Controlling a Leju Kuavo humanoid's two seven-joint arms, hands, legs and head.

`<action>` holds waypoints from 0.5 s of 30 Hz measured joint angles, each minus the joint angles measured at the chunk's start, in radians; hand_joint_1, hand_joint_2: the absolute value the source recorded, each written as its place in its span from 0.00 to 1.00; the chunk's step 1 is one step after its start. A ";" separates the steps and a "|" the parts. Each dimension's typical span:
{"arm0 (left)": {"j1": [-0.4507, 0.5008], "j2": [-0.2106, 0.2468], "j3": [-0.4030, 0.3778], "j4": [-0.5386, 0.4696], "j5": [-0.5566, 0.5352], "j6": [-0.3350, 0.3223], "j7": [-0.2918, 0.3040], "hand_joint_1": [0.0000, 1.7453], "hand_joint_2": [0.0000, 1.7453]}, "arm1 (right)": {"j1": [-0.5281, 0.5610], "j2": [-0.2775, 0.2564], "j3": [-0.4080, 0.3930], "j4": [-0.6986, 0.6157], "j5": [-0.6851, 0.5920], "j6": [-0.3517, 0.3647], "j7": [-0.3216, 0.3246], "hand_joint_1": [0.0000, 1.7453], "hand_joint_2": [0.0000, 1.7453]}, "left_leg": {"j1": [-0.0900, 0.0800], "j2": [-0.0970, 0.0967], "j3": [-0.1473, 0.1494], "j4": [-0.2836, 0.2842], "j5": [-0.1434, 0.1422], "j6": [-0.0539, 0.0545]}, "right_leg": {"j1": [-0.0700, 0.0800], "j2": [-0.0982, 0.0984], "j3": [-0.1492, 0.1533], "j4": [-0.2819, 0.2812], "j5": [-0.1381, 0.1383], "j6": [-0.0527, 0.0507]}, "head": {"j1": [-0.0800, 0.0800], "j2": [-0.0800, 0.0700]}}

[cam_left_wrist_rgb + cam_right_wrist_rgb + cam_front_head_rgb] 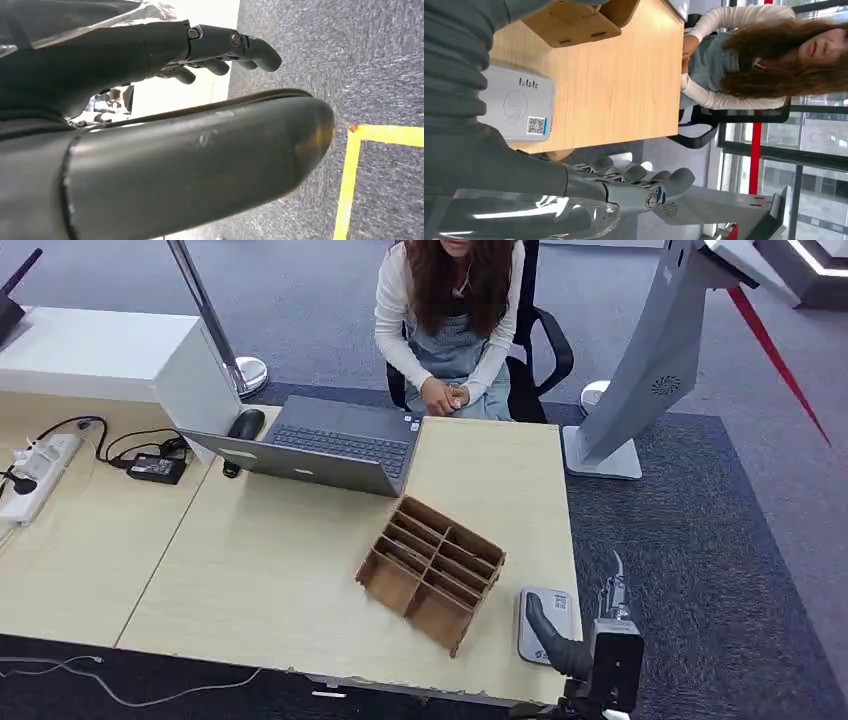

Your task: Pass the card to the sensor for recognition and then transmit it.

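Note:
A grey card sensor [556, 606] with a QR sticker lies flat at the table's near right corner; the right wrist view shows the sensor [519, 107] close up. My right hand [590, 628] hovers at that corner. Its thumb reaches over the sensor and its fingers [613, 588] stretch out past the table edge. In the right wrist view the right hand [624, 185] has thumb and fingers apart, with nothing between them. My left hand [165, 165] hangs over carpet, its fingers [225, 47] slightly bent and apart from the thumb, holding nothing. I see no card.
A brown wooden divider box [432, 570] stands left of the sensor. Behind it, an open laptop [330, 445], and a seated person [450, 320] at the far edge. A power strip [35, 475] and adapter [155, 468] lie far left. A grey kiosk [640, 370] stands right.

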 joint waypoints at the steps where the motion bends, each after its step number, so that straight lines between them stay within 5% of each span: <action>1: 0.000 0.000 0.000 0.000 -0.002 0.000 0.000 0.00 0.00 | 0.000 0.000 0.000 0.000 0.000 0.000 0.000 0.00 1.00 | 0.000 0.000 0.000 0.000 0.000 0.000 | 0.000 0.000 0.000 0.000 0.000 0.000 | 0.000 0.000; 15: 0.000 0.000 0.000 0.000 0.003 0.000 0.001 0.00 0.00 | 0.001 0.000 0.000 0.015 -0.011 0.000 -0.006 0.00 1.00 | 0.000 0.000 0.000 0.000 0.000 0.000 | 0.000 0.000 0.000 0.000 0.000 0.000 | 0.000 0.000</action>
